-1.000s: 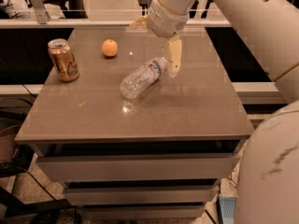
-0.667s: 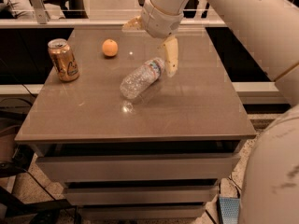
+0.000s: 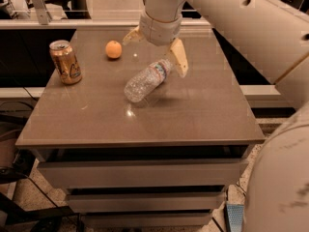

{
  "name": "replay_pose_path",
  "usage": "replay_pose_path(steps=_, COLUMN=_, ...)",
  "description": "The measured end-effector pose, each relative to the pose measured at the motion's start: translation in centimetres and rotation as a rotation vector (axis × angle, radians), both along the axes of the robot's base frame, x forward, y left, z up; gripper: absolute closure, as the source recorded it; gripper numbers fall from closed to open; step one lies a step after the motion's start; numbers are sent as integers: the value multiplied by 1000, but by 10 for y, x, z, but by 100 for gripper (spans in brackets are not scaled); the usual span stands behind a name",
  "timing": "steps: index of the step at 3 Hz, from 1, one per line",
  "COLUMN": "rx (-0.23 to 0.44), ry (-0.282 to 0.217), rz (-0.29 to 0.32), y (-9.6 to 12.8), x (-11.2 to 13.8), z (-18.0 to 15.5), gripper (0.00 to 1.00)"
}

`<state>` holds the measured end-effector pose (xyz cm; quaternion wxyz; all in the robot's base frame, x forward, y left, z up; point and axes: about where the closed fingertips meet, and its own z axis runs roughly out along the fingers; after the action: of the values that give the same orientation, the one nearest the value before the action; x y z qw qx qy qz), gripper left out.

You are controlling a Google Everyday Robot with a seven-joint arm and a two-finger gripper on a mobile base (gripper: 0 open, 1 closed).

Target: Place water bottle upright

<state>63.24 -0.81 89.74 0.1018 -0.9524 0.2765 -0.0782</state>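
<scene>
water bottle (image 3: 146, 80): lying on its side on the counter (image 3: 193, 120), a little beyond the middle, not upright; clear ribbed body with a narrow label band up near the neck.
bottle's lie: on a slant, with the base pointing to about 7 o'clock, toward the near edge, and the cap end pointing to about 1 o'clock; the cap end may be a touch raised, but I can't say for sure.
gripper (image 3: 154, 57): hanging just above the bottle's cap end, over the far middle of the counter, at the end of the big white arm (image 3: 231, 28) that comes in from about 2 o'clock.
fingers (image 3: 179, 59): spread wide and holding nothing; the one at 5 o'clock of the wrist reaches down just beside the cap, and I can't tell whether it touches; the other sticks out at 9 o'clock, clear of the bottle.
orange (image 3: 114, 49): sitting at about 11 o'clock from the bottle, near the 9 o'clock finger but apart from it.
gold can (image 3: 65, 62): standing upright at about 9 o'clock from the bottle, well apart, close to the counter's left edge.
drawer fronts (image 3: 140, 173): stacked under the counter top, facing me.
robot body (image 3: 280, 187): white bulk at about 4 o'clock, beside the counter's near right corner.
</scene>
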Motion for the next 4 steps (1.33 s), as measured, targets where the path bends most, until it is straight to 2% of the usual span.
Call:
replay_pose_path(steps=1, rx=-48, ry=-18, rz=51, y=-9, x=10, z=-12, gripper=0)
replay_pose_path(steps=2, rx=-61, ry=-23, rz=65, y=-16, x=21, z=-24, gripper=0)
replay_pose_path(steps=4, rx=-64, ry=-3, rz=14, y=-16, x=34, z=-54, gripper=0)
